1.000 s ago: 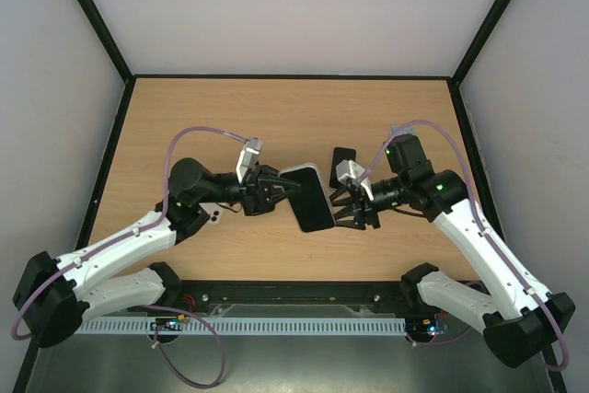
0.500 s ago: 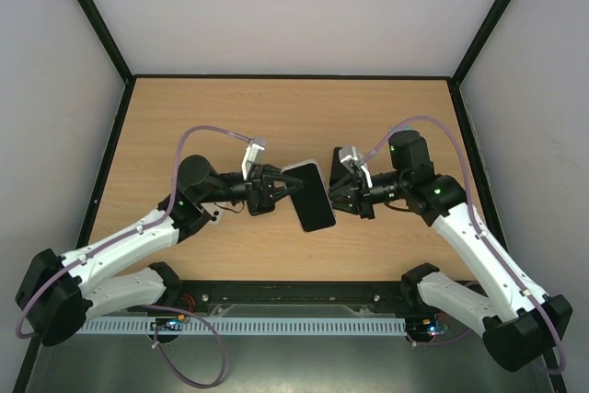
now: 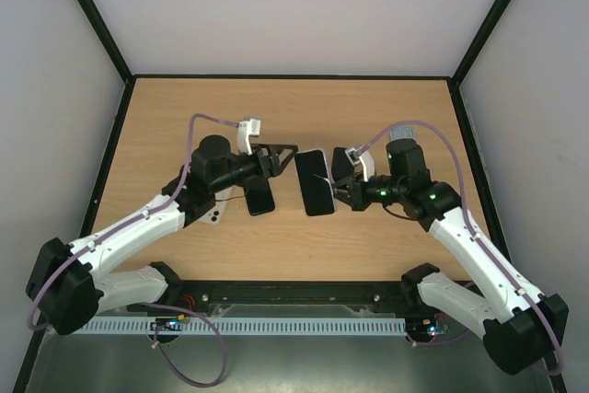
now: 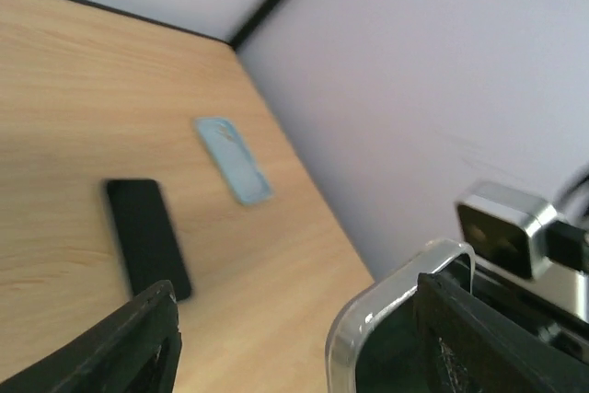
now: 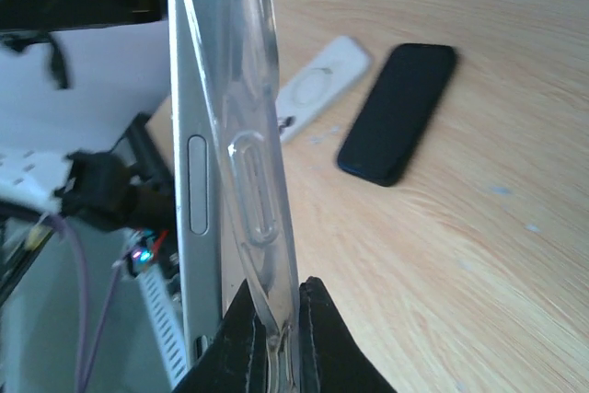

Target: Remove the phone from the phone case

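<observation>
Step in hand: we read this as the set-up for the pull. The phone (image 3: 315,181) is not yet out. In the right wrist view its silver edge sits bare, the clear phone case's rim pulled away beside it.

- Right hand (image 5: 273,338): fingers pressed together on the lower rim of the phone case. It is a thin edge pinch, and it carries the whole piece, which looks lifted off the counter (image 3: 276,108).
- Left hand (image 3: 287,159): fingers spread apart, holding nothing.
- Position: the cased phone hangs between the two hands, its right side at the right hand. Its near corner reaches into the left hand's open span, close to one finger in the left wrist view. We cannot tell whether they touch.
- Also on the counter: one dark handset (image 3: 260,200) under the left arm and another dark slab (image 3: 342,159) behind the right hand. Neither is part of this job, as we judge it.

Next move, our judgement: the left hand should close on the case corner or the phone's edge alone, not both. Then it should peel against the right hand's hold. The pinch is narrow, so slip is the risk.
</observation>
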Robot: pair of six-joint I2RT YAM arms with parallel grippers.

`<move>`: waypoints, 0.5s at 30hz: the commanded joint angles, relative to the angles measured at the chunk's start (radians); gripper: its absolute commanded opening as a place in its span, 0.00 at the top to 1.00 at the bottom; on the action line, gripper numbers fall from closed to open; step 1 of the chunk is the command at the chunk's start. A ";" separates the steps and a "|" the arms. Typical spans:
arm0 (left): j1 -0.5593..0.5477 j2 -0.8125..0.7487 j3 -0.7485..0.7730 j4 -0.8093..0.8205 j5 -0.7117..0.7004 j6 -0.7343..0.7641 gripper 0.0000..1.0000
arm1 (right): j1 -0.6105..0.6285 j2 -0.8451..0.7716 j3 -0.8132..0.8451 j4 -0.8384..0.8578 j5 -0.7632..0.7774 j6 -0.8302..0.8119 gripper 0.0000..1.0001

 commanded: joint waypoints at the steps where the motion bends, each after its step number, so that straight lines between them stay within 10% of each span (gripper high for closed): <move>1: -0.026 -0.037 0.033 -0.162 -0.346 0.083 0.29 | 0.007 0.017 0.022 -0.022 0.243 0.182 0.98; 15: -0.619 0.123 -0.027 -0.113 -1.069 0.492 0.31 | -0.001 0.254 0.033 -0.097 0.436 0.289 0.98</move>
